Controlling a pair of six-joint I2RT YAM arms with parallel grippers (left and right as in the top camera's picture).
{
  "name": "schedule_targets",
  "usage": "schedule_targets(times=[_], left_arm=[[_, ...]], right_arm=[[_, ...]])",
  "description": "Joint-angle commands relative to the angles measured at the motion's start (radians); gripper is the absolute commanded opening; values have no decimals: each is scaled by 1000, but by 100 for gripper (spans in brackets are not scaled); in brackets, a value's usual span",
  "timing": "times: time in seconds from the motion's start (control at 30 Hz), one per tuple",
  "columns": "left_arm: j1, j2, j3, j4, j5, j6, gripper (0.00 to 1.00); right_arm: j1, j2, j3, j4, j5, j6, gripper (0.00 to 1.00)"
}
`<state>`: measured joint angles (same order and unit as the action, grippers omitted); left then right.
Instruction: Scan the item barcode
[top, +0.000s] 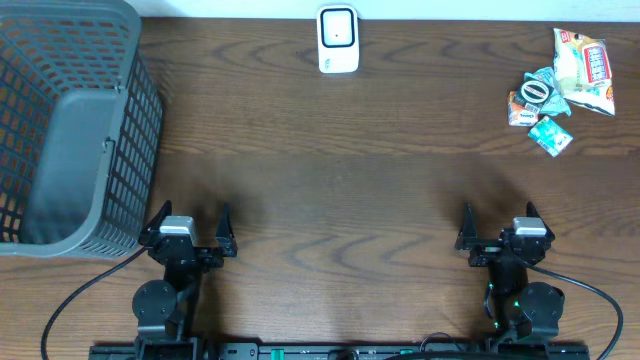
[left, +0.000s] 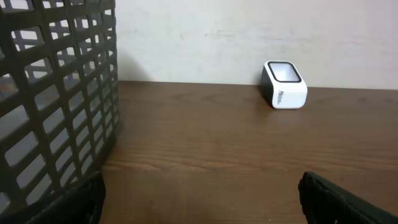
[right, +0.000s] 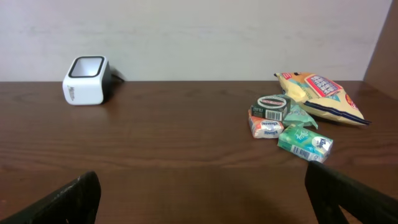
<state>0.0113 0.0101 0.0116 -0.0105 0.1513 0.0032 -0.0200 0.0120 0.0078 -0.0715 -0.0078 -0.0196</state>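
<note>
A white barcode scanner (top: 338, 39) (left: 284, 84) (right: 86, 80) stands at the back middle of the wooden table. A heap of small items lies at the back right: a yellow snack bag (top: 584, 56) (right: 320, 91), a dark rectangular box, a white-orange packet (top: 521, 113) (right: 266, 127) and a teal carton (top: 550, 134) (right: 305, 142). My left gripper (top: 192, 223) (left: 200, 202) rests open near the front left, nothing between its fingers. My right gripper (top: 499, 222) (right: 202, 199) stands open near the front right, well short of the items.
A large grey mesh basket (top: 70, 130) (left: 53, 106) takes up the left side of the table, just left of and beyond my left gripper. A pale wall runs behind the table's far edge.
</note>
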Motion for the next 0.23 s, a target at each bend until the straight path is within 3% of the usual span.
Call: schedule_targets(times=[0.0,0.2], left_arm=[[4,-6,-8,-48,21,-4,98],[4,-6,-8,-48,21,-4,98]], right_arm=[[6,-6,-2,-4,2,-12,99],[6,-6,-2,-4,2,-11,99]])
